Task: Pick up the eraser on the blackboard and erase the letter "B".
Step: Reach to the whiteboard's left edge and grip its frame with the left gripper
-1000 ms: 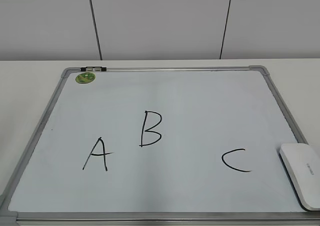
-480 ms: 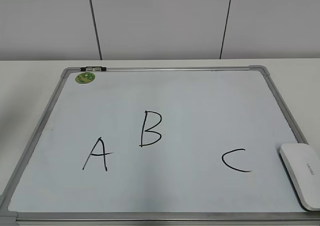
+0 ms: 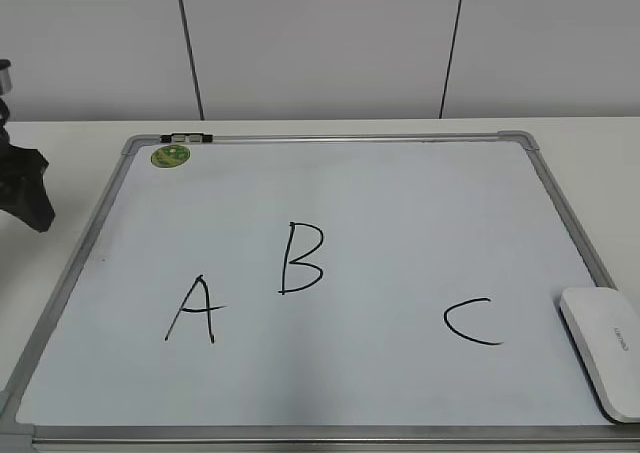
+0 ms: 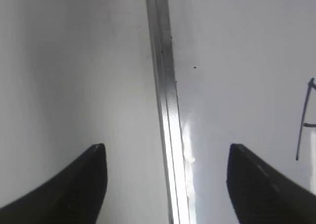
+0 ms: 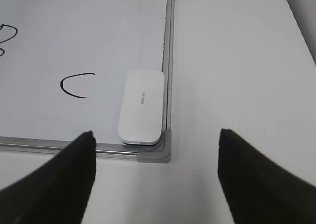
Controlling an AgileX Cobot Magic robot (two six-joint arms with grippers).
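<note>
Newly arrived at the left edge of the exterior view is the left gripper [image 3: 25, 188], a dark shape over the table [image 3: 60, 143] beside the board, where half a second ago only bare surface showed. Everything else lies as it did. Largest is the blackboard [image 3: 400, 203] (really a white dry-erase panel in a grey metal frame), flat on the table. On it stand the black "A" [image 3: 193, 311], the letter "B" [image 3: 300, 259] and the "C" [image 3: 470, 322], all unsmudged. Next in size, the eraser [image 3: 605, 348] rests on the board's near right corner, just beside the frame and to the right of the "C"; the right wrist view shows it lengthwise along the rail. That view also shows the right gripper [image 5: 155, 177] with jaws spread wide above it, not touching. The left gripper's jaws are likewise spread, straddling the left rail [image 4: 168, 115]. Smallest is the green round sticker [image 3: 170, 156] at the far left corner
</note>
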